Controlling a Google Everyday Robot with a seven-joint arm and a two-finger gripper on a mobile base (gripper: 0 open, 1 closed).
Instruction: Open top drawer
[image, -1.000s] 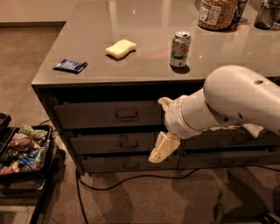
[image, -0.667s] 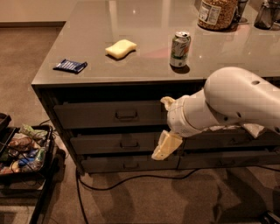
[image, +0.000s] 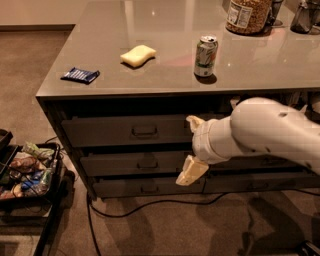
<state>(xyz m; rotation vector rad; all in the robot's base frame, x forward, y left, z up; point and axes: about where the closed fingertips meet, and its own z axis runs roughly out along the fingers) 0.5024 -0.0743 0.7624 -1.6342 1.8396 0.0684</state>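
Note:
The top drawer (image: 110, 132) is the highest dark-grey front under the counter top, with a metal loop handle (image: 144, 131) at its centre. It sits flush with the cabinet face. My gripper (image: 192, 148) hangs in front of the drawer fronts, to the right of the handle and apart from it. Its two cream fingers are spread wide, the upper fingertip (image: 194, 122) level with the top drawer and the lower one (image: 189, 173) down by the second drawer. It is open and holds nothing. The white arm (image: 265, 132) hides the right part of the drawers.
On the counter (image: 165, 75) lie a blue packet (image: 80, 75), a yellow sponge (image: 138, 55) and a green can (image: 205, 49), with a jar (image: 248, 15) at the back. Two shorter drawers sit below. A cart of snacks (image: 27, 170) stands at left. A cable (image: 150, 204) runs over the carpet.
The gripper has drifted slightly right and lower in front of the drawers. The drawer fronts have not moved.

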